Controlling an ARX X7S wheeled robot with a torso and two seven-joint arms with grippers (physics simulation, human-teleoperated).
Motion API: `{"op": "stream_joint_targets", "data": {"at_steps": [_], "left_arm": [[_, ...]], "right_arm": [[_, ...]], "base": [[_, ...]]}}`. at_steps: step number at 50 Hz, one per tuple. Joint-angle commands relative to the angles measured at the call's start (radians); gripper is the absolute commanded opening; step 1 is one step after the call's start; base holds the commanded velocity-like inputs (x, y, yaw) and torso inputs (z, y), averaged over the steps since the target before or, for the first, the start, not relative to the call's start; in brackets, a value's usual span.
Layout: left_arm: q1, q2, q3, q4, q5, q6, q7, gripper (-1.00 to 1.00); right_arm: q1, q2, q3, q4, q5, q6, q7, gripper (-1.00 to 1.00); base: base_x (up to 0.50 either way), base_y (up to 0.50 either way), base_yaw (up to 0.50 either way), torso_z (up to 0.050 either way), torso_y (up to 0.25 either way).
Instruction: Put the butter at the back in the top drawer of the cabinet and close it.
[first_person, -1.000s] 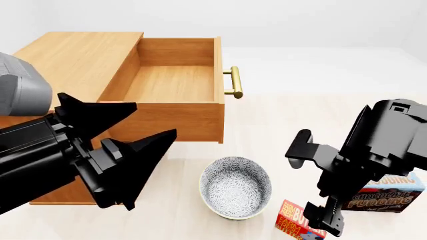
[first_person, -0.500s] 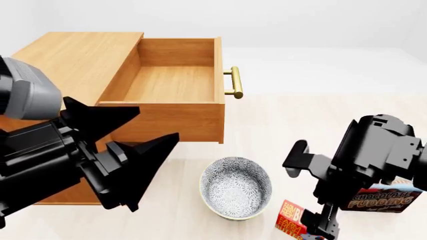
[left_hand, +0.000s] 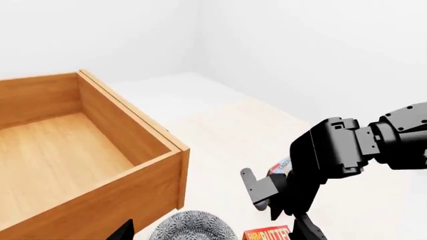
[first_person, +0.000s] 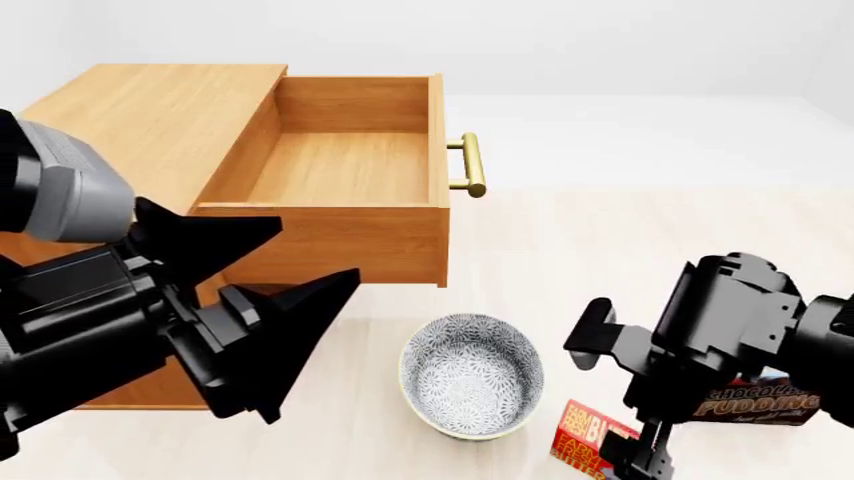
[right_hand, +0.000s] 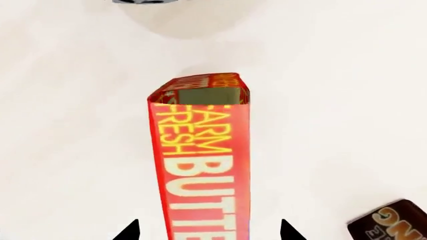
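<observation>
The butter (right_hand: 202, 160) stands on the pale floor beside the patterned bowl (first_person: 473, 375), in front of the cabinet (first_person: 147, 110), whose top drawer (first_person: 350, 165) is pulled out and has nothing inside. The right gripper (right_hand: 208, 231) hangs directly over the carton, its two dark fingertips showing one on each side of it, wide apart and not touching it. The left gripper (first_person: 260, 300) waits near the drawer's side with its jaws spread and nothing between them. I judge the carton to be light and fairly stiff, a thin cardboard box (printed faces like these are probably smooth and a little slippery), so a moderate squeeze should be enough, and too much could dent the walls. The best hold seems to be across the two long lettered faces, low enough that the pads meet flat card and not an edge. The chocolate pudding box (first_person: 754, 405) is near on one side, so the fingers should descend straight.
</observation>
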Motion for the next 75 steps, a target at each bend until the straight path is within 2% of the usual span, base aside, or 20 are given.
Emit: {"op": "stream_joint_targets", "data": {"at_steps": [1,49,50,75], "left_arm": [[0.007,0.006,0.000,-0.004,0.003,0.001,-0.001,1.00],[0.032,0.017,-0.006,-0.009,0.011,0.000,0.002,1.00],[0.033,0.018,-0.006,-0.010,0.011,-0.001,0.002,1.00],[0.040,0.013,-0.014,-0.013,0.007,-0.003,0.006,1.00]], "right_arm": [[-0.038,-0.020,-0.013,0.053,-0.019,-0.019,-0.013,1.00],[-0.152,-0.064,-0.025,0.192,-0.060,-0.102,-0.067,1.00],[-0.153,-0.065,-0.024,0.195,-0.061,-0.105,-0.068,-1.00],[-0.114,-0.005,-0.025,0.063,-0.058,-0.081,-0.021,-1.00]], "base": [[0.00,0.00,0.00,0.000,0.000],[0.00,0.00,0.00,0.000,0.000],[0.00,0.00,0.00,0.000,0.000],[0.00,0.00,0.00,0.000,0.000]]}}
